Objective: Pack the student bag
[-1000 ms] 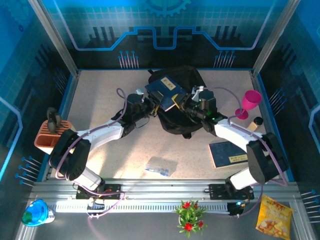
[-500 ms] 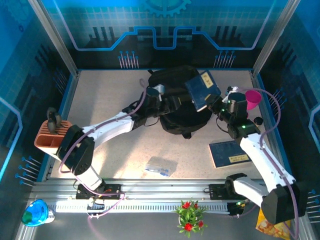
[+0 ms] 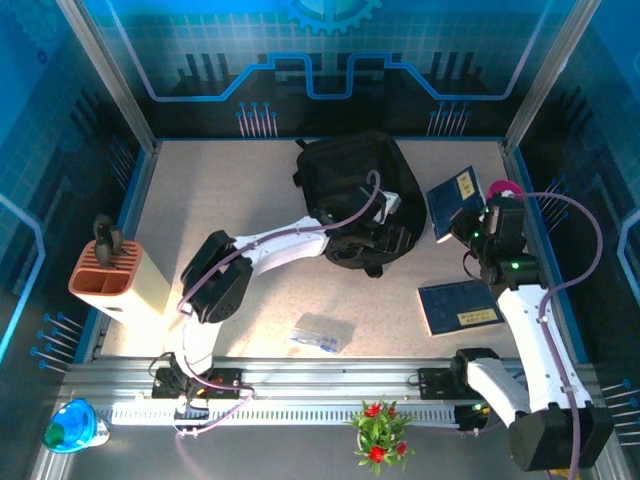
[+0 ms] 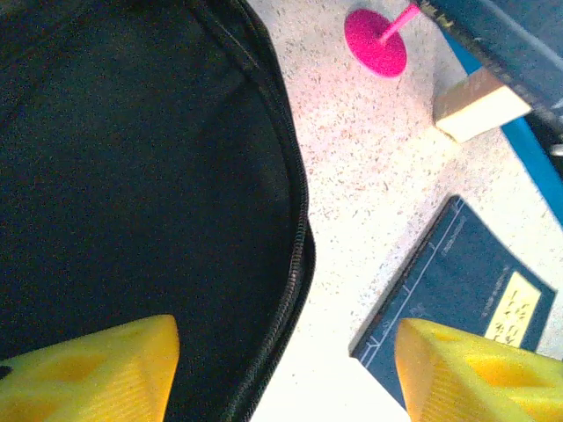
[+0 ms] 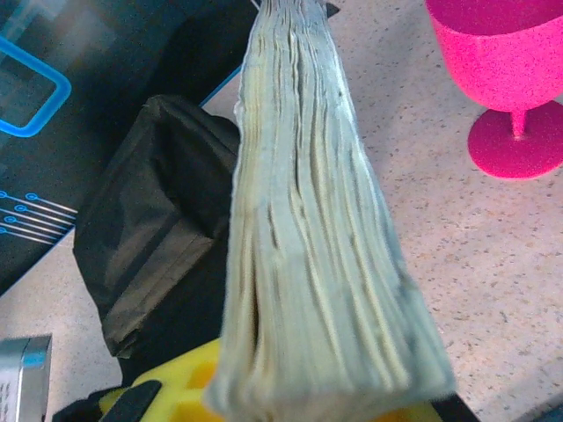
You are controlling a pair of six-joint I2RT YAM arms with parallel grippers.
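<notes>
Our right pincer (image 3: pixel 486 224) gripped the dark-blue book (image 3: pixel 452 198), so we judged our gaping left pincer (image 4: pixel 283 356) should hold the student bag (image 3: pixel 345 178) open.

Book (image 3: pixel 453 200) right of student bag (image 3: pixel 340 175), seemingly apart

Black student bag (image 3: pixel 350 185), dark-blue book (image 3: pixel 450 208) with yellow label, magenta goblet (image 5: pixel 501 53).

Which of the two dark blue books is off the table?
The raised dark-blue book beside the pink plastic goblet, clamped in the right gripper; the other dark-blue book lies flat nearer the arm bases.
</notes>
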